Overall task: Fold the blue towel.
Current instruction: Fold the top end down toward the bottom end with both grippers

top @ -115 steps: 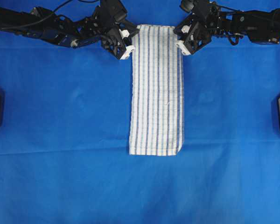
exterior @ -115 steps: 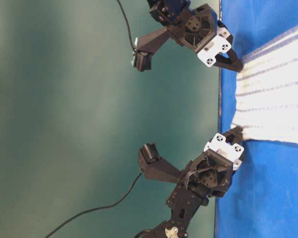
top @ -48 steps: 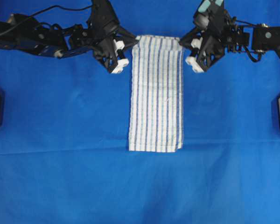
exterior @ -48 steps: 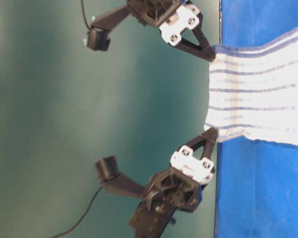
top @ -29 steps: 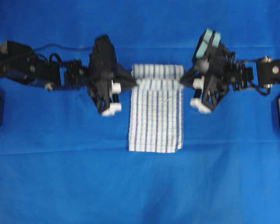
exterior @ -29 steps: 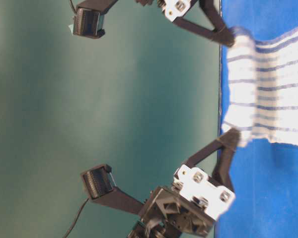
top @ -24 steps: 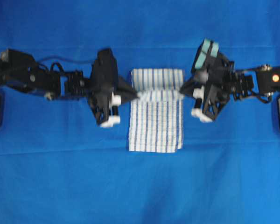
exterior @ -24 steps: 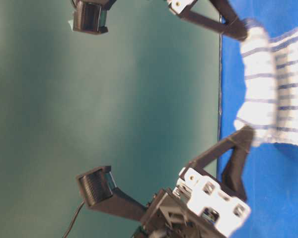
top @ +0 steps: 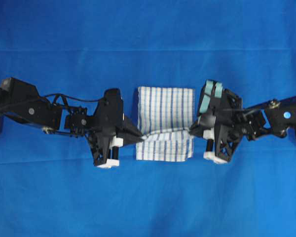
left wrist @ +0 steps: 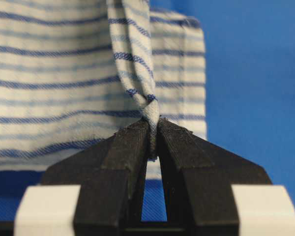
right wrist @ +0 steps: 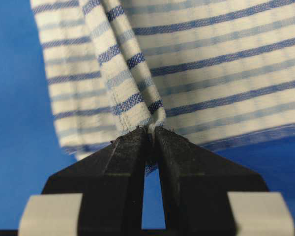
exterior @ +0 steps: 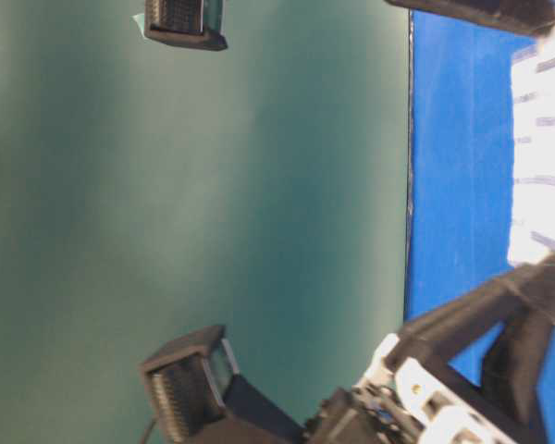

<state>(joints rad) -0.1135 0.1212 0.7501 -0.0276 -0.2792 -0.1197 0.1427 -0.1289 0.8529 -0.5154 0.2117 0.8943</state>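
The fold looks well underway but not finished: the far end of the blue towel (top: 166,111) is lifted and doubled over toward its near end, not yet laid flat or released. The left end effector (left wrist: 152,140) and right end effector (right wrist: 150,137) each pinch 1 corner, jaws pressed together. White with thin blue stripes, the towel sits mid-counter (top: 148,29).

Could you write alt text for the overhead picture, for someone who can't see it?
Seen from above, two black robot arms each pinch one corner of a striped towel and carry that edge over the rest of it, partway through a fold. The left claw and right claw are shut on the cloth. A blue tablecloth covers the table.
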